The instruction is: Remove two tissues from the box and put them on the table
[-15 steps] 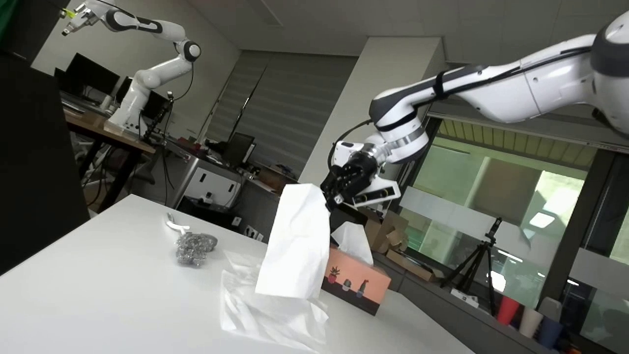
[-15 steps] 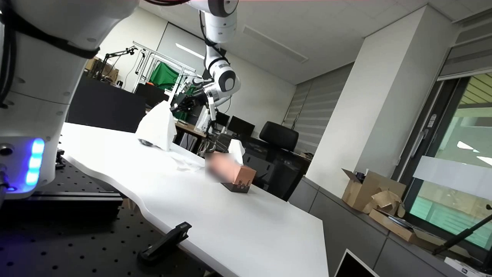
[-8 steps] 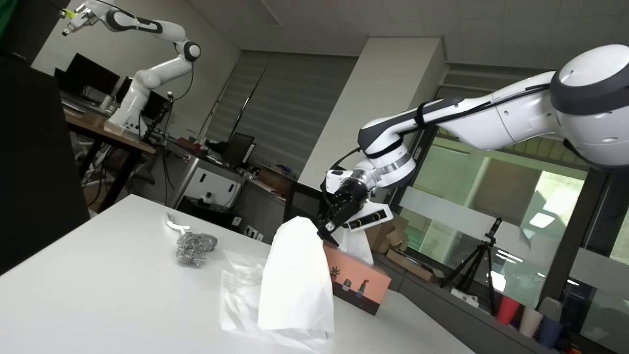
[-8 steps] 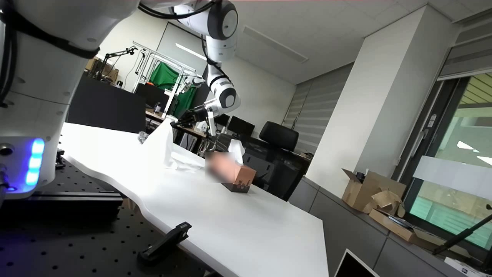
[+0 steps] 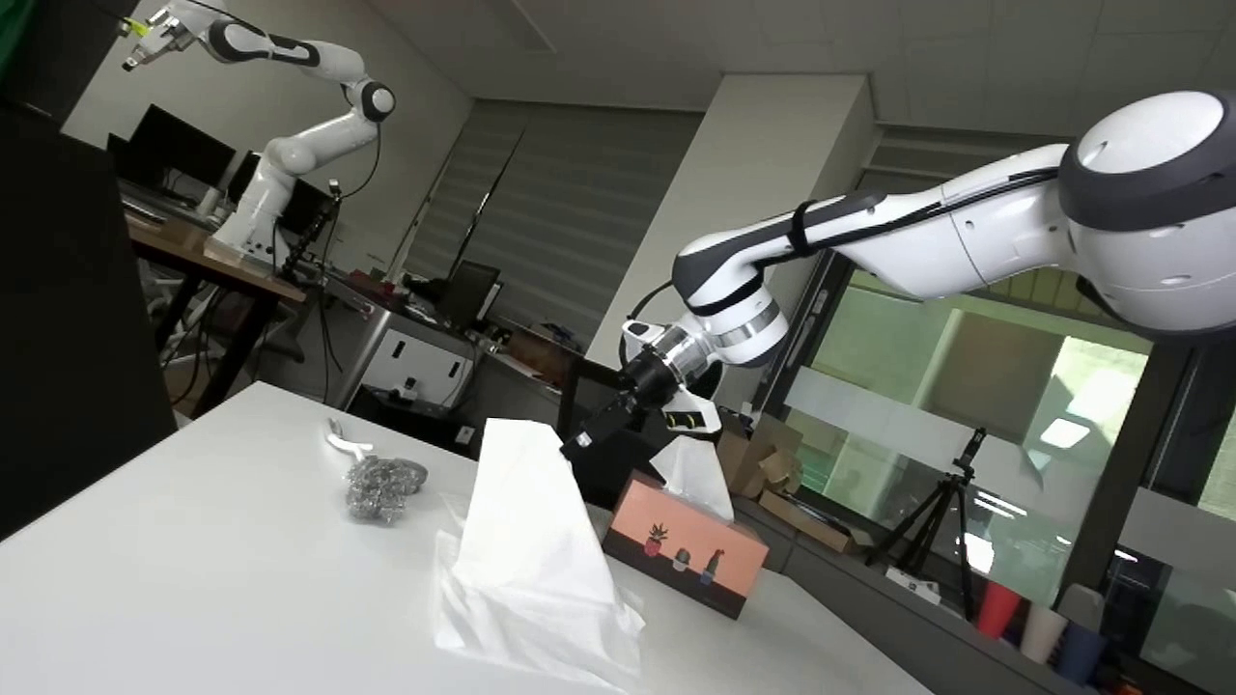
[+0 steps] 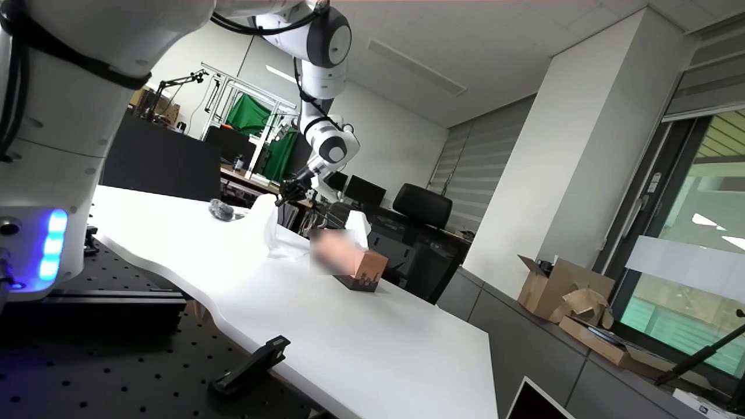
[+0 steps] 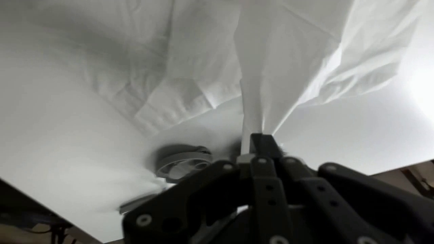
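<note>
Drawn together at its tips, the gripper [image 7: 263,137] has hold of the gathered end of a white facial tissue [image 5: 531,526], with no gap that I can make out in the wrist view. From that pinch the tissue hangs below the gripper, flaring toward the white tabletop [image 5: 241,569], where its lower part appears to rest. Beneath it, partly covered, a crumpled tissue [image 5: 459,623] seems to lie on the tabletop; exactly where the two sheets divide is hard to tell. Apart from the gripper, lower and off to one side in both exterior views, stands the coral tissue box [image 5: 681,547], with a fresh tissue [image 5: 693,475] poking from its top. To the gripper's opposite side lies a crinkled silver-grey bundle [image 5: 379,489].

With one tissue apparently down and another in the grip, the step in hand looks like laying out the last of the two. Next, I judge, calls for a little lowering, then parting the jaws so that the pinched end drops, and backing upward gently, since so light a sheet could cling and be dragged along.
</note>
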You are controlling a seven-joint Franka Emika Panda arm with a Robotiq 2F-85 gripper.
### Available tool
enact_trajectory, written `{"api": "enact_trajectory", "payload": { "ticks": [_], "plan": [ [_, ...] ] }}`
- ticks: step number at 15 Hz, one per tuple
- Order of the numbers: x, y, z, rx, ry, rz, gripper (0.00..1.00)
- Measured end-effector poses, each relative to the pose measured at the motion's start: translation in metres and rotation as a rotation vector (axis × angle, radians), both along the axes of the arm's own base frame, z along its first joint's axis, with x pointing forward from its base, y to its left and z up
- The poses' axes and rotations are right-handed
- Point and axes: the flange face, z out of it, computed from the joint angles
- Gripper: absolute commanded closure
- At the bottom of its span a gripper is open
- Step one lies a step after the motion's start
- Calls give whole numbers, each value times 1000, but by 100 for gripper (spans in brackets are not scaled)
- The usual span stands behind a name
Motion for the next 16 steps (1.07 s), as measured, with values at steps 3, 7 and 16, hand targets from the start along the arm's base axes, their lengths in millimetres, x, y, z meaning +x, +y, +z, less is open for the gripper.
{"api": "enact_trajectory", "payload": {
  "ticks": [3, 7, 16],
  "plan": [
    [10, 10, 4, -72, -118, -77, 46],
    [14, 12, 7, -149, -170, -145, 20],
    [8, 7, 36, -190, -108, -189, 1]
  ]
}}
